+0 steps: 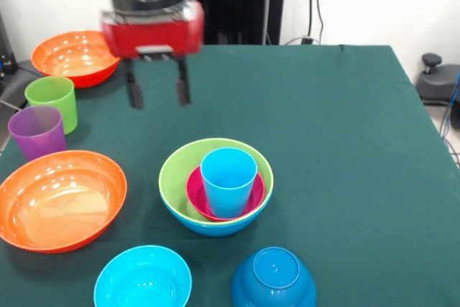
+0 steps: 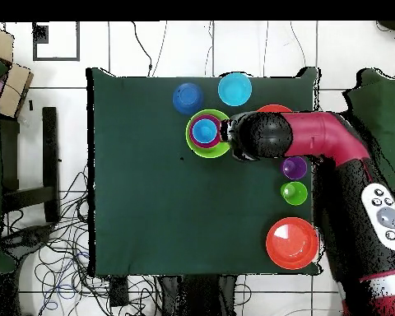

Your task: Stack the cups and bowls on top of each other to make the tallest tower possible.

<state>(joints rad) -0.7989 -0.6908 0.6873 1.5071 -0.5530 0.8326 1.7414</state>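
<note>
From the front, the tool (image 1: 156, 93) hangs released and empty behind the tower (image 1: 215, 186); the purple cup (image 1: 37, 131) looks light, stiff and slippery, best pinched across its rim. Overhead, it (image 2: 294, 168) stands near the tabletop (image 2: 151, 181) edge.

the surroundings you are looking at

you are seeing a dark green tablecloth (image 1: 345, 141) covering the table. black cables (image 1: 314, 5) are hanging down the white wall behind it. a black and grey device (image 1: 440, 77) is sitting off the table's edge. in the overhead view, tangled wires (image 2: 65, 255) are lying across the white tiled floor (image 2: 44, 90).
</note>
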